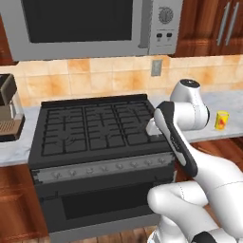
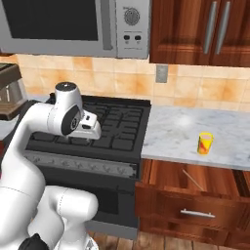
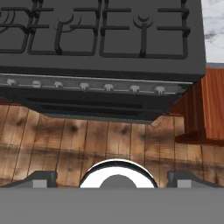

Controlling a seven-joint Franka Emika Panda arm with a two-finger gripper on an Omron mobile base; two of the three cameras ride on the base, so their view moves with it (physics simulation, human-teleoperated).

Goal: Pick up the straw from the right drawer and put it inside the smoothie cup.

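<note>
The right drawer (image 2: 215,183) stands pulled open below the marble counter, its silver bar handle (image 2: 197,213) on the front. Inside it the thin pale straw (image 2: 194,179) lies slanted on the drawer floor. The small yellow smoothie cup (image 2: 204,143) stands upright on the counter just above the drawer, and shows too as the cup (image 1: 221,120) at the far right. My gripper (image 2: 87,138) hangs over the stove's front edge, well left of the drawer, pointing down. In the hand view the gripper (image 3: 112,179) is open and empty, fingertips (image 3: 43,178) wide apart.
A black gas stove (image 1: 95,126) with its knob panel (image 3: 87,85) and oven door fills the left. A microwave (image 1: 90,23) hangs above it, and a coffee machine (image 1: 9,111) stands far left. Wooden floor (image 3: 109,140) lies below the hand. Part of the drawer's wood (image 3: 205,109) shows right.
</note>
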